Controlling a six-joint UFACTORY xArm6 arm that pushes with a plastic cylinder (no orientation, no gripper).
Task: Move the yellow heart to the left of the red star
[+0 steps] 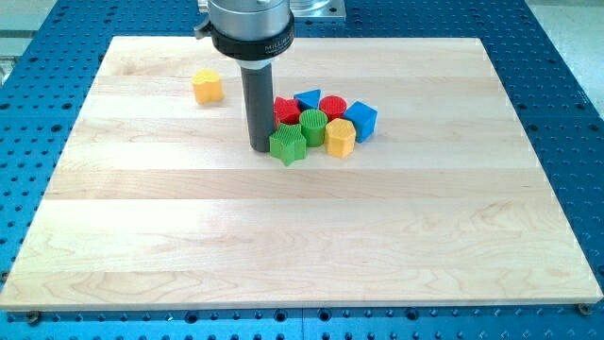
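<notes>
The yellow heart (207, 86) lies alone near the view's top left of the wooden board (302, 236). The red star (286, 110) sits at the left end of a tight cluster near the board's top centre, partly hidden behind my rod. My tip (260, 148) rests on the board just left of the green star (288, 145), touching or nearly touching it, and below-left of the red star. The yellow heart is about 60 pixels up and to the left of my tip.
The cluster also holds a green round block (313, 125), a blue triangle (308, 99), a red round block (332, 108), a yellow hexagon (340, 137) and a blue cube (360, 120). Blue perforated table (566, 94) surrounds the board.
</notes>
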